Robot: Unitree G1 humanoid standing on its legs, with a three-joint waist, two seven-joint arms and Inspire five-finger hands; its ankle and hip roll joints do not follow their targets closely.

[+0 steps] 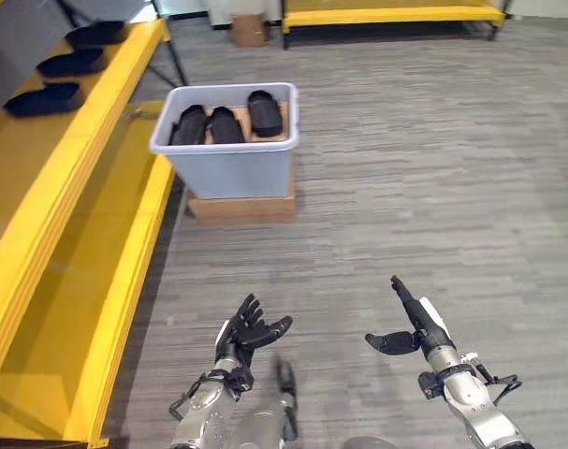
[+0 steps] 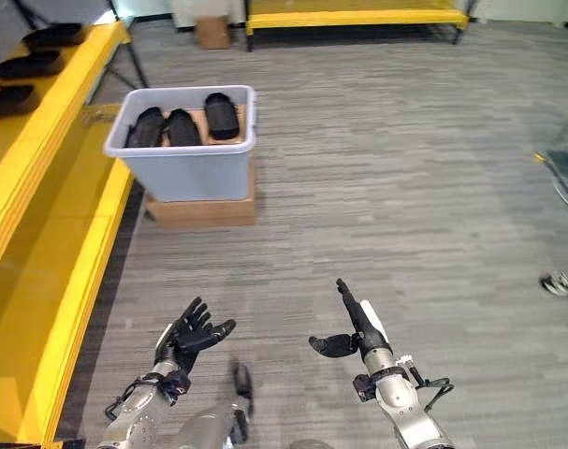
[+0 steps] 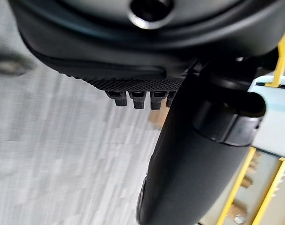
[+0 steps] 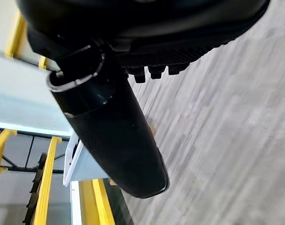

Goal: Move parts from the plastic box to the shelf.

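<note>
We see a yellow shelf (image 1: 50, 215) running along the left side of the grey floor (image 1: 424, 187), with two levels in sight. A second yellow rack (image 1: 391, 14) stands at the far end of the room, and a small cardboard box (image 1: 250, 30) sits on the floor near it.

The plastic box (image 1: 229, 168) is pale blue-grey and rests on a flat cardboard base (image 1: 241, 207), just beside the shelf's lower level and well ahead of both hands. Nothing lies on the floor between the hands and the box.

We count three black parts (image 1: 225, 124) inside the plastic box, lying side by side, and three more black parts (image 1: 44, 97) on the upper shelf level, set in a row along it and apart from each other.

At the right edge of the right eye view, a person's shoe (image 2: 562, 282) shows.

The left hand (image 1: 249, 331) is low in front of us, palm facing inward, fingers spread and relaxed, holding nothing. The right hand (image 1: 416, 323) is beside it, apart, fingers straight and pointing forward with the thumb out to the side, also empty.
</note>
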